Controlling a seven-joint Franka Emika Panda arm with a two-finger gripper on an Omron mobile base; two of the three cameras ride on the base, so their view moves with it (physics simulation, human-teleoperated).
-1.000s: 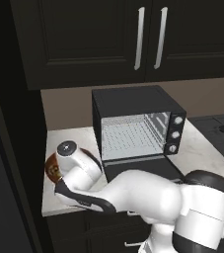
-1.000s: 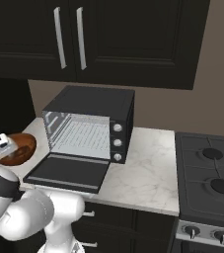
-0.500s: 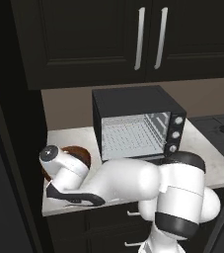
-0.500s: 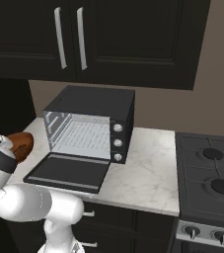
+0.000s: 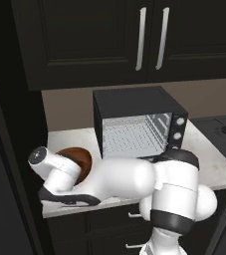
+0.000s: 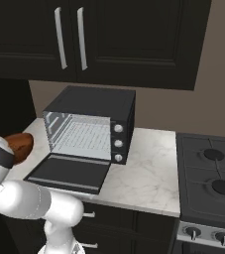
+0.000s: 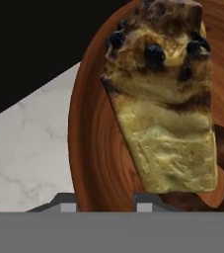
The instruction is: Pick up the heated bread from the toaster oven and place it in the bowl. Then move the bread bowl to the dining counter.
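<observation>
The heated bread is seen lying in the wooden bowl in the hand view, its dark-spotted crust toward the top of the frame, so the first half of the task is judged done; the carry to the dining counter is judged still to come. The bowl sits at the lower left of the left base view, on the marble worktop just beside the toaster oven, and is partly covered by the white arm reaching over it. In the right base view the bowl is seen at the left edge, with the oven at centre and its drop-down door lying open toward the worktop's front edge. The gripper is placed low over the near rim of the bowl; only the tips of the fingers are seen at the bottom of the hand view, apart from each other, and whether the rim is pinched between them cannot be told. Room is tight: a dark wall stands at the left, the open door juts at centre, and the stove takes up the right.
</observation>
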